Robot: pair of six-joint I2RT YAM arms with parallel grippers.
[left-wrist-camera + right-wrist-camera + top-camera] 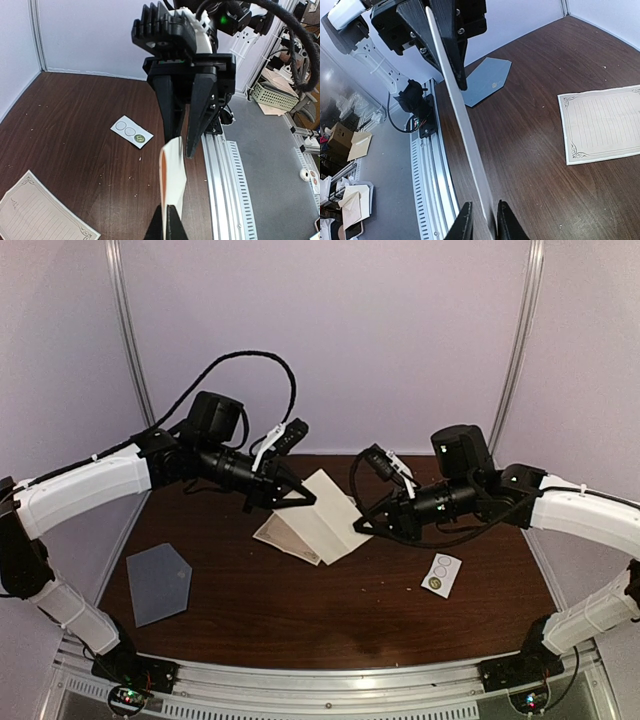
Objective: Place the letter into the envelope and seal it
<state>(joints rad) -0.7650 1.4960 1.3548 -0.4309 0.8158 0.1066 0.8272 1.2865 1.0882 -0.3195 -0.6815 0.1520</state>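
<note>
The left tool [305, 498] pinches the letter [328, 515] above the table [330, 625], the right tool's fingers parted at its edge; the envelope [160, 583] lies at eight o'clock.

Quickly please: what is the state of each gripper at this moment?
Left gripper: closed, holding the white sheet.
Right gripper: slightly open, around the same white sheet at its other end.

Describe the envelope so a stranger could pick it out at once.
Start at the dark wooden table and go to its near-left part. The envelope lies flat there, alone. It is the only grey-blue piece, with one pointed end; the held white sheet, lined sheet and sticker strip are pale.
</note>
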